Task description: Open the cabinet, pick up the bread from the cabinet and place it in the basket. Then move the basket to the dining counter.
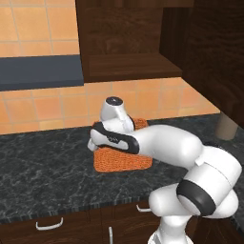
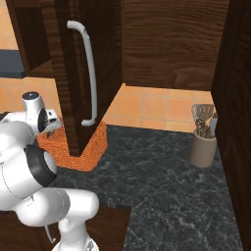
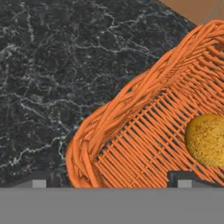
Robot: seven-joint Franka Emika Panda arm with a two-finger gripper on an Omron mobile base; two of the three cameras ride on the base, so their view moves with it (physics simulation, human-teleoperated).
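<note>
The orange wicker basket [image 1: 121, 162] [image 2: 90, 147] [image 3: 144, 131] stands on the black granite counter under the dark wood cabinet [image 1: 128, 38]. The cabinet's door [image 2: 73, 73] is swung open, its silver bar handle [image 2: 88, 73] facing out. The golden bread [image 3: 208, 140] lies inside the basket, at the right of the hand view. My gripper [image 3: 111, 179] is open and low over the basket's corner, one fingertip [image 3: 39, 180] outside the woven rim and the other [image 3: 183, 178] inside it. My hand [image 1: 112, 138] hides the basket's left end. The dining counter is out of view.
The black speckled counter [image 1: 43, 167] spreads left and right of the basket. A beige holder with utensils [image 2: 202, 147] stands at the right by a tall dark side wall [image 2: 238, 98]. Drawers with short handles [image 1: 47, 224] sit below. A dark hood [image 1: 40, 71] hangs at left.
</note>
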